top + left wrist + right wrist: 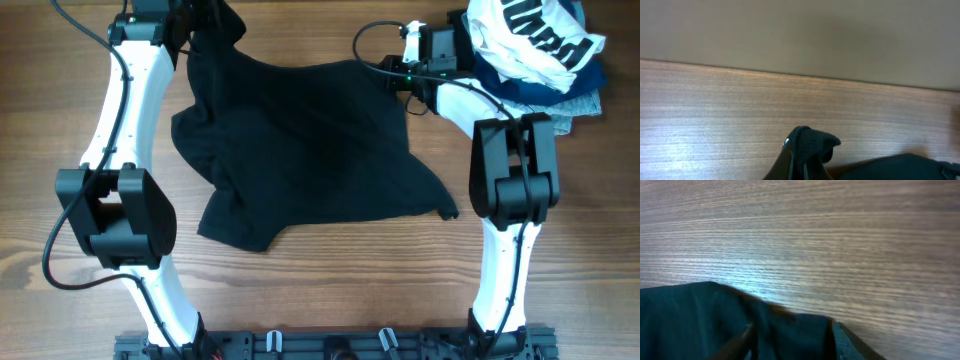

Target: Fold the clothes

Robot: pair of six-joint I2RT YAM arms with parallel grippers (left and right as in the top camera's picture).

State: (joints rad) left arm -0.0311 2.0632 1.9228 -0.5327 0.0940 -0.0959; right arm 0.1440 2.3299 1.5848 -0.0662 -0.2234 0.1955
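The clothes, a black T-shirt [310, 150], lie spread and rumpled across the middle of the wooden table. My left gripper [212, 30] is at the shirt's far left corner, shut on a bunch of the fabric [812, 142] and holding it well above the wood. In the left wrist view the gripper [801, 162] shows only as dark fingers under that bunch. My right gripper [392, 78] is at the shirt's far right corner. In the right wrist view the gripper [792, 340] has its fingers [737, 342] apart, with the shirt's edge [690, 315] lying between them.
A white garment with black lettering [530, 35] lies on blue and grey folded garments [575, 95] at the far right, just behind the right arm. Bare wood [330, 290] runs along the near side, in front of the shirt.
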